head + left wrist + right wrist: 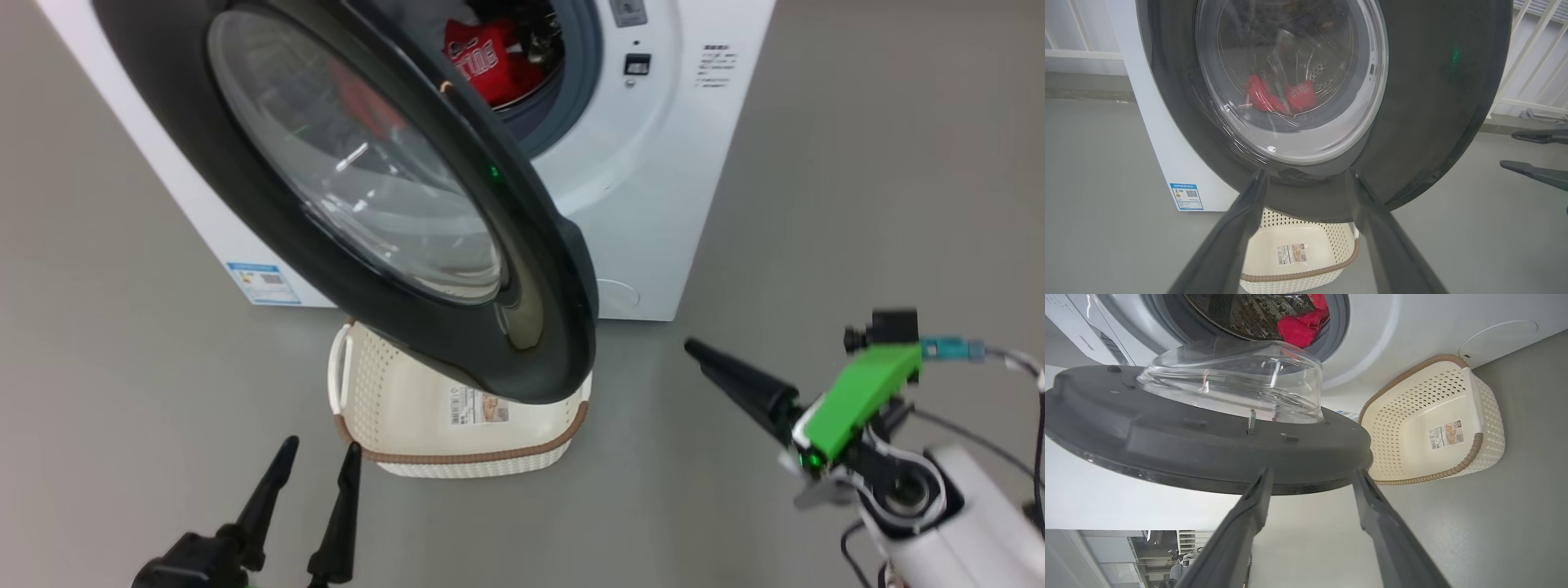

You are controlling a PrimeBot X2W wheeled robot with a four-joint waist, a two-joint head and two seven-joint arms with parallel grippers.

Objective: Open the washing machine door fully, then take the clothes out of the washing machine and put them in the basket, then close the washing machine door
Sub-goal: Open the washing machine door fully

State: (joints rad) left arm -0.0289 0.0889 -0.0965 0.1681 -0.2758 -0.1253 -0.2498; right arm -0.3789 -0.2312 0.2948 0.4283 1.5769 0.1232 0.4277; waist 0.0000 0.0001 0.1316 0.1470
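Right gripper [1311,473] agape near glossy round door [1188,445]

The door [539,269] has a glossy black rim around a clear, smooth glass bowl [367,180]. The washing machine [653,212] is smooth white; its dim drum [1237,314] looks like perforated metal. The clothes [490,61] are red cloth. The basket [392,384] is matt cream plastic on a matt grey floor [857,204].
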